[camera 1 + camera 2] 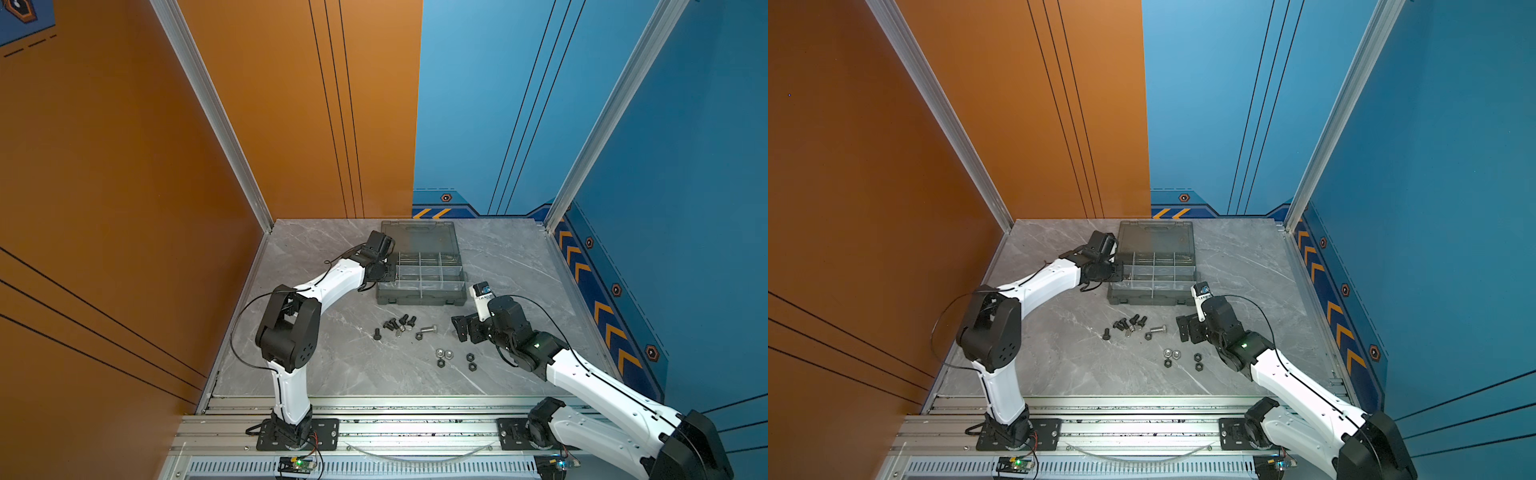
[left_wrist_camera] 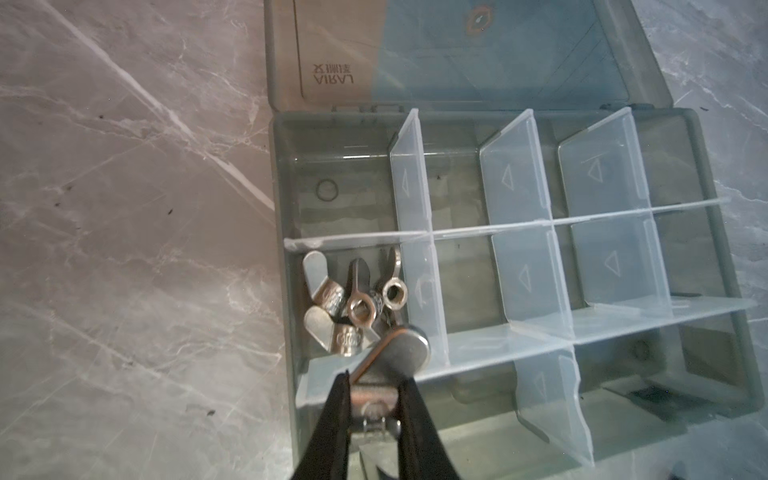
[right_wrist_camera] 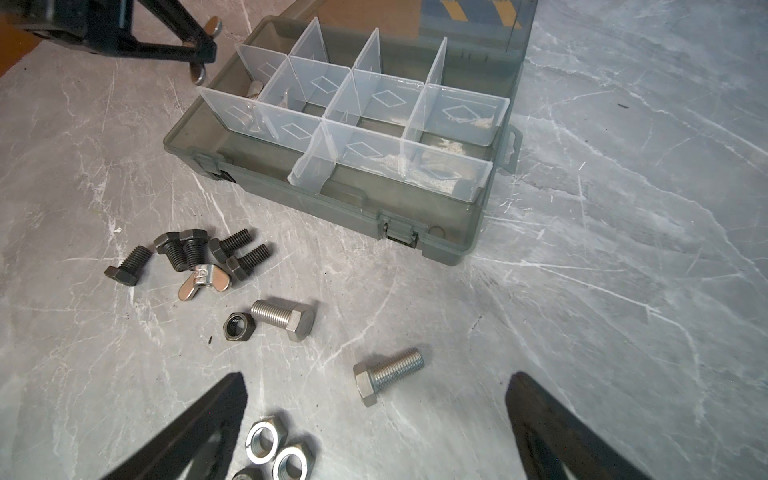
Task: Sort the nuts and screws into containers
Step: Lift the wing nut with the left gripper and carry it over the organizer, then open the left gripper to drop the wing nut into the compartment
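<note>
Left gripper (image 2: 374, 388) is pinching a wing nut (image 2: 401, 353) over the case (image 2: 280, 174) compartment holding at least four more; right gripper (image 3: 376, 378) is spread wide near a silver bolt (image 3: 388, 374).

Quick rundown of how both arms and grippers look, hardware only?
Both arms match: left arm and right arm have white shells between chunky black joint housings, with a thin black cable looping outside each. The right one shows a green light. The left gripper and right gripper carry flat black fingers tapering to tips.
</note>
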Controlling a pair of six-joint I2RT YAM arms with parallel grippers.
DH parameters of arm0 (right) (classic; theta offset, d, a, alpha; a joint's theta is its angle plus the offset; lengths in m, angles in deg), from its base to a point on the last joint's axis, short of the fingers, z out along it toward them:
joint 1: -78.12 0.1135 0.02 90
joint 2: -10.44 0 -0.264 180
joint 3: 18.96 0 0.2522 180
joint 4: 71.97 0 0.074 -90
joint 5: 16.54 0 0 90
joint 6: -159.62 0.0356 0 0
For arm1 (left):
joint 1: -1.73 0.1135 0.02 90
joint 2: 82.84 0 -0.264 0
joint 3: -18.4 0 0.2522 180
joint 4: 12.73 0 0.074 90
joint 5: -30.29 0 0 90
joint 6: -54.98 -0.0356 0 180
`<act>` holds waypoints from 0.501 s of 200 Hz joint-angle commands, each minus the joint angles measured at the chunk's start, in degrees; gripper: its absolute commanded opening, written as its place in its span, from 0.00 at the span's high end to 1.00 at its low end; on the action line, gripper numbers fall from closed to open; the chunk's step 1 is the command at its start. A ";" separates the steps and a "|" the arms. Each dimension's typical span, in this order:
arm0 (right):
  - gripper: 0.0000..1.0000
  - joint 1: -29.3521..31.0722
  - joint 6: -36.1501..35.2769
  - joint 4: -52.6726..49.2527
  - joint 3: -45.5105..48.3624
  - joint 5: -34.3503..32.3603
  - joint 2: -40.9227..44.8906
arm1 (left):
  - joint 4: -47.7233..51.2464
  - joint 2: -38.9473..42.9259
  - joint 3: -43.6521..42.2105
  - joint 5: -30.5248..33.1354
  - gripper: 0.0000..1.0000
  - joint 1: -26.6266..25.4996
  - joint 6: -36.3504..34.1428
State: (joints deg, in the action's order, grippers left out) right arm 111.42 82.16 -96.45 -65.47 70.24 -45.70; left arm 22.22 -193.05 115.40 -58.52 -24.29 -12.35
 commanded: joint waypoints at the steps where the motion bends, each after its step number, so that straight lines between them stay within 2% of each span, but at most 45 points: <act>1: 0.00 -0.22 1.17 -1.03 0.50 -0.83 0.24 | -2.40 -2.79 2.93 -2.89 1.00 1.13 -0.20; 39: 0.00 -0.24 1.17 -1.16 0.58 -1.30 0.50 | -1.79 -6.82 4.90 -5.04 1.00 1.54 0.19; 75: 0.00 -0.32 1.25 -0.50 0.33 -0.78 -0.50 | -1.70 -7.14 4.81 -4.69 1.00 1.60 0.61; 100: 0.00 -0.32 1.33 -0.44 0.02 -0.56 -1.12 | -1.53 -6.39 4.47 -4.56 0.76 1.55 0.88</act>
State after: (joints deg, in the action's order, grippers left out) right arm 111.42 82.57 -96.58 -65.47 70.19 -46.07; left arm 20.50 -200.31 118.57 -61.98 -23.07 -12.09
